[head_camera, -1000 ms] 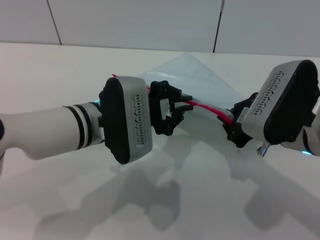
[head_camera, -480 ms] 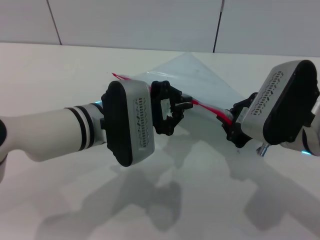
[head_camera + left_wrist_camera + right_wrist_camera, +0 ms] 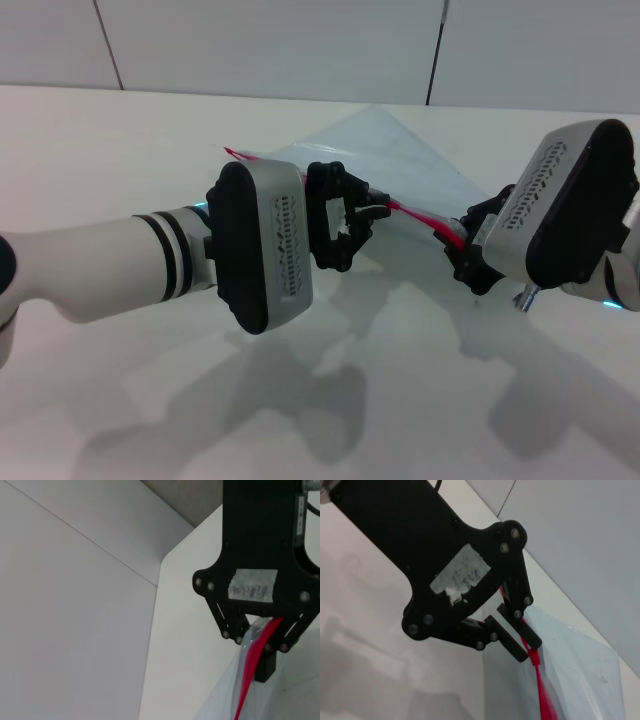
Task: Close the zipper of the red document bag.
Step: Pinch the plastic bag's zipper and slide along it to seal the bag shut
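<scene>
The red document bag (image 3: 405, 150) is a clear, pale pouch held up off the white table (image 3: 100, 140) between my two arms. Its zipper (image 3: 418, 217) is a thin red strip running from a free end at the far left to the right arm. My left gripper (image 3: 352, 215) is shut on the zipper partway along; in the left wrist view the zipper (image 3: 246, 686) passes between the closed left gripper (image 3: 263, 646). My right gripper (image 3: 464, 248) is shut on the zipper's right end. In the right wrist view the right gripper (image 3: 522, 641) pinches the red zipper (image 3: 540, 682) by its small red slider.
A grey panelled wall (image 3: 270, 45) rises behind the table. The arms cast shadows on the table (image 3: 330, 400) in front of the bag.
My left gripper has slid a little to the right along the zipper, and more red strip now shows behind it at the left. The right arm has stayed still.
</scene>
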You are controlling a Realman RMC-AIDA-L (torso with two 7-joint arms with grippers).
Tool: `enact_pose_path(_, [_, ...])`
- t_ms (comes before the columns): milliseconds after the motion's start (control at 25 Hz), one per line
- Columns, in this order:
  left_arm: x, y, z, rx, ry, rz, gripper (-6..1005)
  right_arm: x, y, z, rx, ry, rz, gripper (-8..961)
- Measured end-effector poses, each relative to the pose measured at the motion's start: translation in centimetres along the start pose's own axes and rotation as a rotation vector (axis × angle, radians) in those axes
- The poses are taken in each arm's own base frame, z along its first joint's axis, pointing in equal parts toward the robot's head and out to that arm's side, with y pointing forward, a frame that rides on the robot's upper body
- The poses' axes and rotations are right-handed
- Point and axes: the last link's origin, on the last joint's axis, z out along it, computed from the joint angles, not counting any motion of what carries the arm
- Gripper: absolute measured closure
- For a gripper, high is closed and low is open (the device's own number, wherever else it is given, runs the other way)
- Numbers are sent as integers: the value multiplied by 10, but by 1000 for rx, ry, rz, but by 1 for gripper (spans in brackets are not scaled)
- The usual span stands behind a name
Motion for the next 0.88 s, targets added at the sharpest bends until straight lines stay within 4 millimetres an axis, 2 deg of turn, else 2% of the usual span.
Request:
enact_pose_path(720, [2, 3, 2, -13, 6, 8, 884, 0, 0, 1, -1, 2, -1, 904])
enact_pose_path(880, [1, 3, 2, -12, 4, 14, 913, 0, 0, 1, -1, 2, -1, 904])
